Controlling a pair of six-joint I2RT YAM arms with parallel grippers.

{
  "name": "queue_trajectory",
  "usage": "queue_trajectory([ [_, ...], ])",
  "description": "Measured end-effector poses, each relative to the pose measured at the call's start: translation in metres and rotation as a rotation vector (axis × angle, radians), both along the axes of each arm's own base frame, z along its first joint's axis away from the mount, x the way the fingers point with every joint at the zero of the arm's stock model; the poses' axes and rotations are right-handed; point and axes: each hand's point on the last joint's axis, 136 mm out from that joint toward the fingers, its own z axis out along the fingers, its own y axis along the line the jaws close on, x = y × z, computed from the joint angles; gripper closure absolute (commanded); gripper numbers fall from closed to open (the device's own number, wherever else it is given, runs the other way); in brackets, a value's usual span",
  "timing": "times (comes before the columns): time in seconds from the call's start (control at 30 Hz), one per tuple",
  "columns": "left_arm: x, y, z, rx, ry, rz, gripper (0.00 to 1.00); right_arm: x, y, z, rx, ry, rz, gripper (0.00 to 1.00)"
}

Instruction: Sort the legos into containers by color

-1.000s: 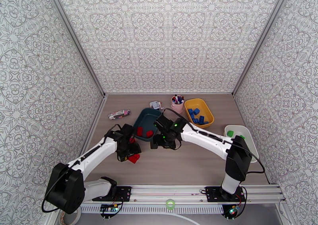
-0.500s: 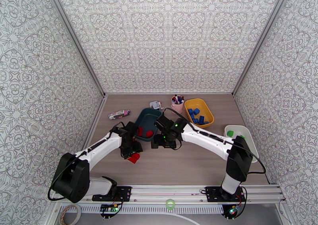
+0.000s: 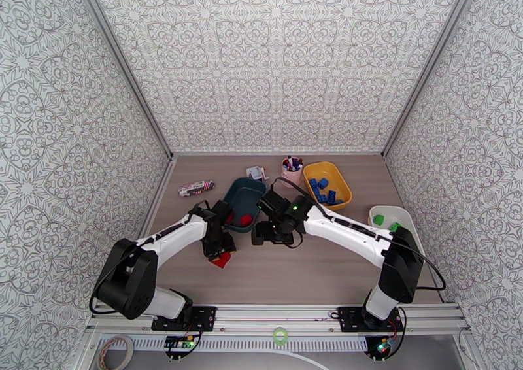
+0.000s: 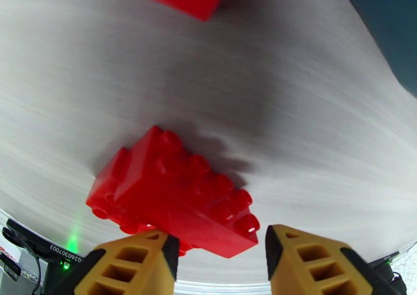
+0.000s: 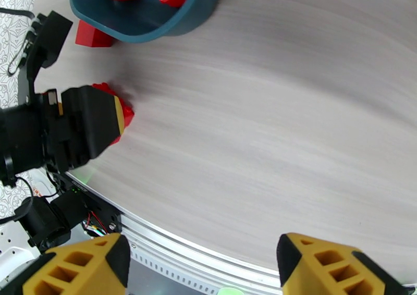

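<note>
Hovering over a red brick (image 3: 222, 260) on the counter (image 3: 314, 267), the left gripper (image 3: 219, 251) sits near the teal tray (image 3: 248, 191), which holds reds. Blue bricks (image 3: 325, 191) are in the yellow tray (image 3: 327, 164), green bricks (image 3: 379, 219) in the white tray (image 3: 386, 209).
Left wrist: jaws spread, brick just ahead, not pinched; likely lining up a grasp.
Right wrist: right gripper (image 5: 203, 259) spread, empty, parked clear. A second red brick (image 5: 94, 34) lies just beside the teal tray.

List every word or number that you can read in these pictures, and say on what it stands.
"G260307003": white print on a black part past the table's edge, in the left wrist view; the first character is uncertain.
Packet: any print is too small to read.
I can read no other text.
</note>
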Motion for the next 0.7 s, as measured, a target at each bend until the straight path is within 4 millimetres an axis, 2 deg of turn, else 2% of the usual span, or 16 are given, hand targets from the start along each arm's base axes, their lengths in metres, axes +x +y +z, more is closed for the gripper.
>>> queue_trajectory([
  [0.4, 0.004, -0.005, 0.001, 0.016, -0.002, -0.046, 0.69, -0.003, -0.007, -0.002, 0.003, -0.002, -0.021, 0.21],
  [0.7, 0.008, -0.015, 0.008, 0.010, -0.016, -0.085, 0.73, -0.002, -0.008, -0.002, 0.002, -0.002, -0.023, 0.22],
])
